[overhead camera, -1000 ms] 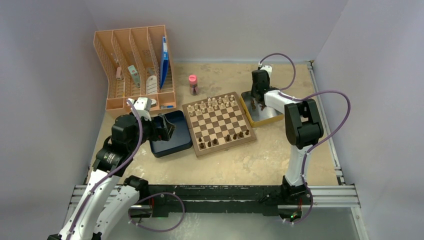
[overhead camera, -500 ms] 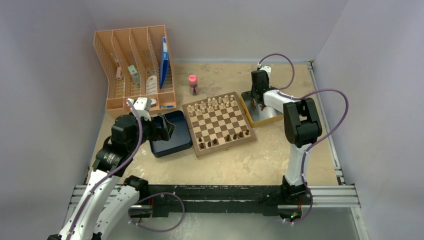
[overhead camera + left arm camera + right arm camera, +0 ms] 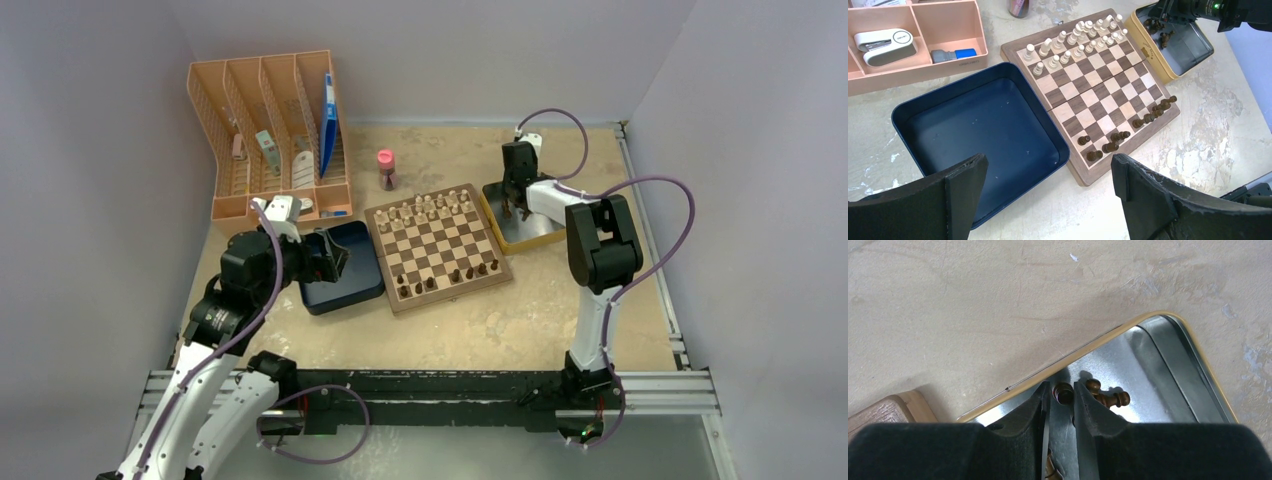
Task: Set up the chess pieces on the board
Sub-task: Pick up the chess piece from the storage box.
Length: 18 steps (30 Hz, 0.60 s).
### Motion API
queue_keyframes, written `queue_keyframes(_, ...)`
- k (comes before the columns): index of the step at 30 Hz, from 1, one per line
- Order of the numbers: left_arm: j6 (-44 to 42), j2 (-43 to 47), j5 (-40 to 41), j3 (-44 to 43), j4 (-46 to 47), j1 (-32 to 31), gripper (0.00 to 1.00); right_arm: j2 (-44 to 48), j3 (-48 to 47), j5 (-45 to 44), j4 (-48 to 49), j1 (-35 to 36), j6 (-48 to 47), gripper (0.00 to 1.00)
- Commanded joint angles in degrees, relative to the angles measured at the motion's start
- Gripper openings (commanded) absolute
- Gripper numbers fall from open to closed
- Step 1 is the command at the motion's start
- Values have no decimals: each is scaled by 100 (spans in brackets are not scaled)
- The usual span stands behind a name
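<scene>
The board (image 3: 452,292) lies mid-table and also shows in the left wrist view (image 3: 1098,85). Several dark chess pieces (image 3: 450,276) stand along its near rows (image 3: 1128,125). My right gripper (image 3: 510,207) reaches down into the yellow-rimmed tin (image 3: 1088,347). Its jaws (image 3: 1062,385) are closing on a dark chess piece (image 3: 1064,393). More dark pieces (image 3: 1108,399) lie on the tin floor beside it. My left gripper (image 3: 338,258) is open and empty, hovering over the near edge of the dark blue box (image 3: 973,130).
Cream pieces (image 3: 425,208) fill the board's far rows. The tin (image 3: 530,235) sits right of the board and the blue box (image 3: 345,285) left of it. A peach organizer (image 3: 270,130) stands back left. A pink-capped bottle (image 3: 385,168) stands behind the board.
The left arm has hardly moved. The right gripper stays down in the tin.
</scene>
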State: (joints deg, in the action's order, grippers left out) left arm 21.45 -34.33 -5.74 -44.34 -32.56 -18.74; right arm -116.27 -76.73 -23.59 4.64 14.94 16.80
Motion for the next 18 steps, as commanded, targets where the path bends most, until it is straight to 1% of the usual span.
queue_keyframes(1, -45, 49, 35, -13, 206, 37, 95, 155, -103, -192, 69, 2, -95, 26)
queue_keyframes(7, -45, 65, 32, -9, 215, 35, 95, 113, -115, -212, 67, 7, -128, 25)
queue_keyframes(18, -21, 141, 157, -14, 157, 37, 95, 150, -173, -289, 130, 1, -193, 19)
